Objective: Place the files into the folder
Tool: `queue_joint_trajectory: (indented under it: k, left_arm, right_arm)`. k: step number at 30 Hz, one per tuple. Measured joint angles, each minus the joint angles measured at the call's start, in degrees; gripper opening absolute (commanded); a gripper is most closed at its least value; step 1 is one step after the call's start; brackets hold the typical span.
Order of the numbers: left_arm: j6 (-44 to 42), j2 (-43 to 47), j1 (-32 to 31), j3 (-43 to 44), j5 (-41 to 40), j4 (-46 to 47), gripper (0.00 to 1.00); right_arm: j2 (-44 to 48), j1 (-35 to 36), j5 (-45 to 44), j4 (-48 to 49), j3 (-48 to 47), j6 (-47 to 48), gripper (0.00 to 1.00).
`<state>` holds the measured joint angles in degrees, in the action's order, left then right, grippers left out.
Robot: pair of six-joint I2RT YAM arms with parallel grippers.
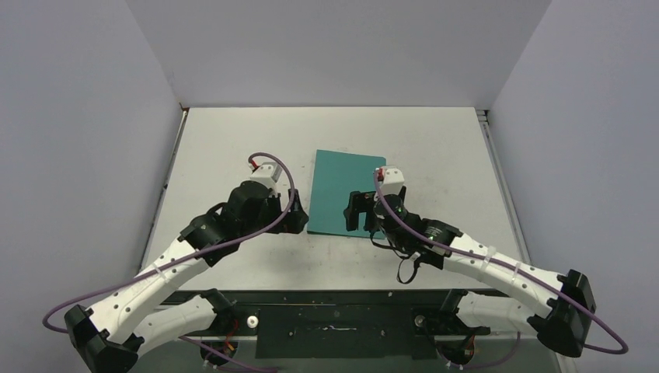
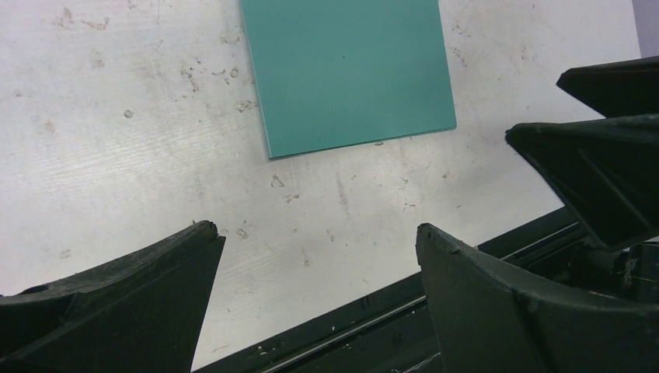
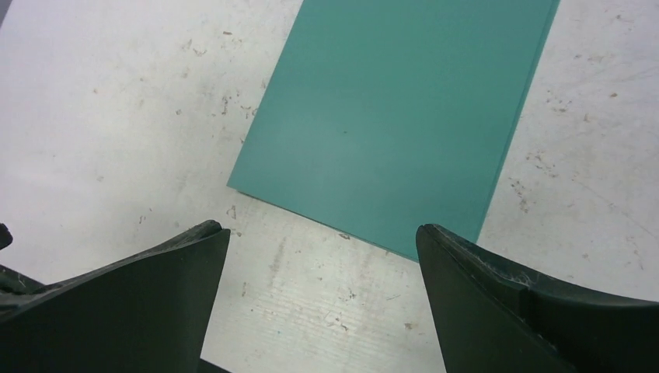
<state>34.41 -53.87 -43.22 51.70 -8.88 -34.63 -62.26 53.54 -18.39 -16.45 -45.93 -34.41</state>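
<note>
The folder [image 1: 342,186] lies flat, apparently closed, at the middle of the table [image 1: 225,140]. The left pincer [image 2: 319,233] hangs just beside the folder's near left corner, spread wide and empty. The right pincer [image 3: 322,229] hovers at the folder's near edge, likewise spread and empty.

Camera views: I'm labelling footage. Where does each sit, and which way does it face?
Top external: above and behind, looking down on table, folder, left arm, right arm.
Left wrist: on left arm, facing down at the folder's edge; own open jaws below.
Right wrist: on right arm, facing down at folder's corner; own open jaws below.
Both wrist views share the folder's edge.
</note>
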Motion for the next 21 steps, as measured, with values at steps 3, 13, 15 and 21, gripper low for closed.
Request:
queue_joint_trajectory:
  k: [3,13,15,21]
  left_arm:
    - [-2.7,1.7,0.1,1.2,0.3,-1.0,0.96]
    - [-10.3,11.2,0.2,2.4,0.4,-1.0,0.96]
    - [-11.2,13.3,0.2,1.3,0.6,0.2,0.96]
    - [-12.8,16.0,1.1,-1.0,1.9,1.5,0.96]
  right_arm:
    - [3.2,0.0,-2.1,-2.1,-0.5,0.9,0.9]
    - [11.7,0.0,-8.1,-9.9,-1.0,2.4,0.9]
    - [13.7,0.0,-9.0,-10.6,-1.0,2.6,0.9]
    - [20.1,0.0,-11.8,-11.3,-0.5,2.7,0.9]
